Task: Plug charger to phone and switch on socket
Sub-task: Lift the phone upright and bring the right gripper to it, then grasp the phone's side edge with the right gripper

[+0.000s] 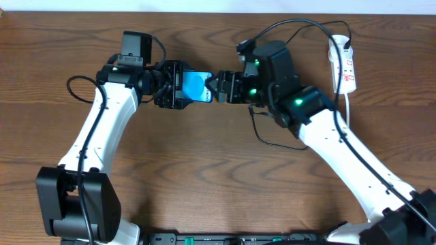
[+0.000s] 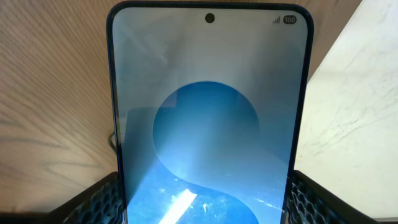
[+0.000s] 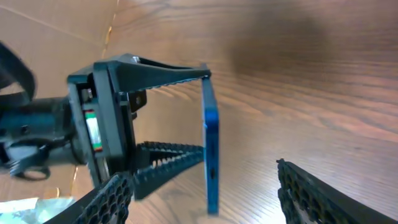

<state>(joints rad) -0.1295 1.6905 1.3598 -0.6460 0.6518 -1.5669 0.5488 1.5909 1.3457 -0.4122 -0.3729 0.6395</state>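
My left gripper [image 1: 178,86] is shut on the phone [image 1: 195,86] and holds it tilted, screen up, above the table. In the left wrist view the blue screen of the phone [image 2: 208,124] fills the frame between my left gripper's fingers [image 2: 205,202]. My right gripper [image 1: 219,87] is open at the phone's free end. In the right wrist view the thin blue edge of the phone [image 3: 211,143] stands between the spread fingers of my right gripper [image 3: 211,199], touching neither. A thin black loop of the charger [image 1: 258,133] lies under the right wrist; its connector tip is hidden. The socket [image 1: 345,68] lies at the far right.
The socket's thick white cord [image 1: 347,102] runs toward the front beside the right arm. A black cable [image 1: 300,22] arcs from the right wrist over to the socket's far end. The table's far edge is close behind both grippers.
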